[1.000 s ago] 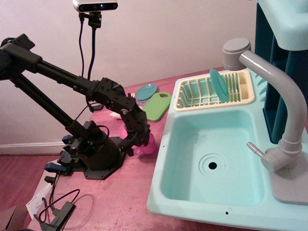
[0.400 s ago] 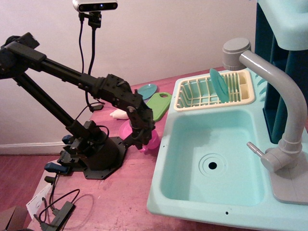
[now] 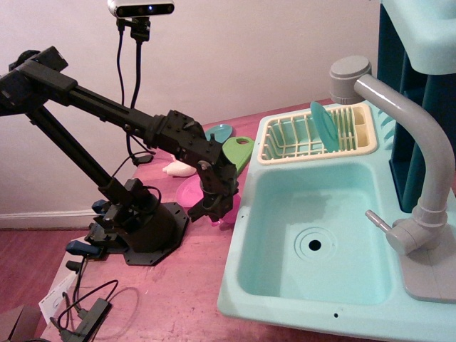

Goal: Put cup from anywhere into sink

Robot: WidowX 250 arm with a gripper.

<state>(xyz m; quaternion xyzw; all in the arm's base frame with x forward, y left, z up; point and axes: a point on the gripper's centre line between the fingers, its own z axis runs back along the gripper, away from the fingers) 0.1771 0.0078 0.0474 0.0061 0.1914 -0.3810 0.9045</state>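
The magenta-pink cup (image 3: 230,211) is mostly hidden behind my black gripper (image 3: 219,205), which looks shut on it. Only its lower right side shows, just left of the sink's left rim and slightly above the table. The light-teal sink (image 3: 342,214) fills the right half of the view, with a round drain hole (image 3: 313,244) and a grey faucet (image 3: 410,128). The basin holds nothing.
A flat pink plate (image 3: 187,191) lies on the table just left of the gripper. A green cutting board (image 3: 239,153), a teal dish (image 3: 217,132) and a cream object (image 3: 178,168) lie behind. A cream dish rack (image 3: 288,142) holds an upright teal plate (image 3: 324,127). The arm's base (image 3: 142,228) stands at left.
The gripper has swung right and slightly up toward the sink's left rim, carrying the pink cup with it. The pink plate stays behind and shows more.
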